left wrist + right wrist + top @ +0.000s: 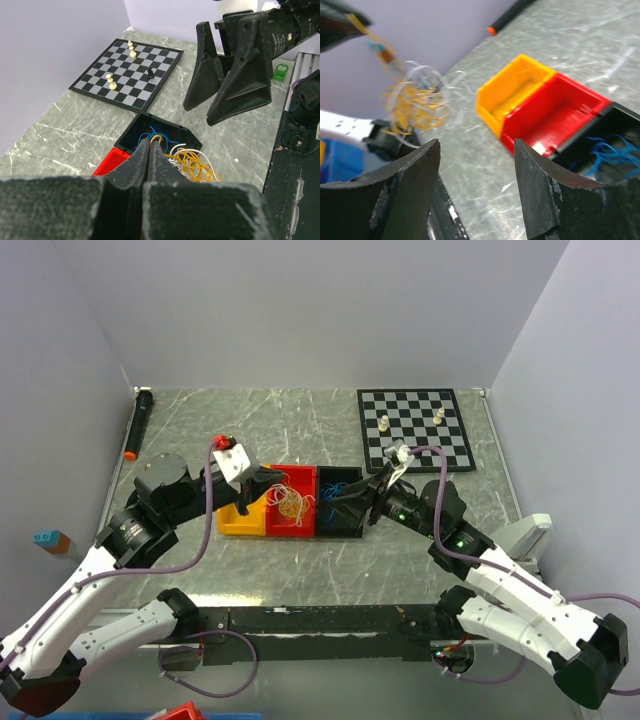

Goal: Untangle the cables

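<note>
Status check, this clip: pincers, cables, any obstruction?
Left pincer shut on yellow-white cables, lifted. Right pincer open, empty. Blue cables in black bin. Nothing blocking.

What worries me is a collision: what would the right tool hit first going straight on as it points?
Probably the bare table beside the yellow bin; the hanging cables sit off to one side. Depth is unclear.

The cables [292, 505] are split: a curly yellow-orange and white clump [415, 102] hangs in the air over the red bin [550, 110], pinched at its top by the left pincer [151, 142], while loose blue wires [607, 155] lie in the black bin [131, 134].
</note>
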Robot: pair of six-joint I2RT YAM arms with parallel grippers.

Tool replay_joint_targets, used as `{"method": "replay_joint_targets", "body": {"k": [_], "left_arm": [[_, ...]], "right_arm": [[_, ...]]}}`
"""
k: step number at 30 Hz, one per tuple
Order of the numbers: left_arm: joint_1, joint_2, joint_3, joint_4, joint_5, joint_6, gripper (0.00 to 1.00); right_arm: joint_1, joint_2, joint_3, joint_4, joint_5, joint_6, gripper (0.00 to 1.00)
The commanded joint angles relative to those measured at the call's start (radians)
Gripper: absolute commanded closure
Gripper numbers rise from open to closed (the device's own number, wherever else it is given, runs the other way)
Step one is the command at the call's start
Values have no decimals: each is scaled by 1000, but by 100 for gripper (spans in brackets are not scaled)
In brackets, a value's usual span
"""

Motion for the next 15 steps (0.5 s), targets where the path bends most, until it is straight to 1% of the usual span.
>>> {"method": "replay_joint_targets", "body": {"k": [1,9,13,15], "left_arm": [[2,10,13,54,23,-16,99],[3,21,8,68,15,-8,99],[3,19,8,71,17,-5,99],[2,21,11,72,17,-5,99]], "right_arm": [[21,22,77,98,-115,14,33],[114,115,141,152,-107,7,35],[148,180,195,148,-89,6,39],[154,214,215,148,-84,12,44]]}}
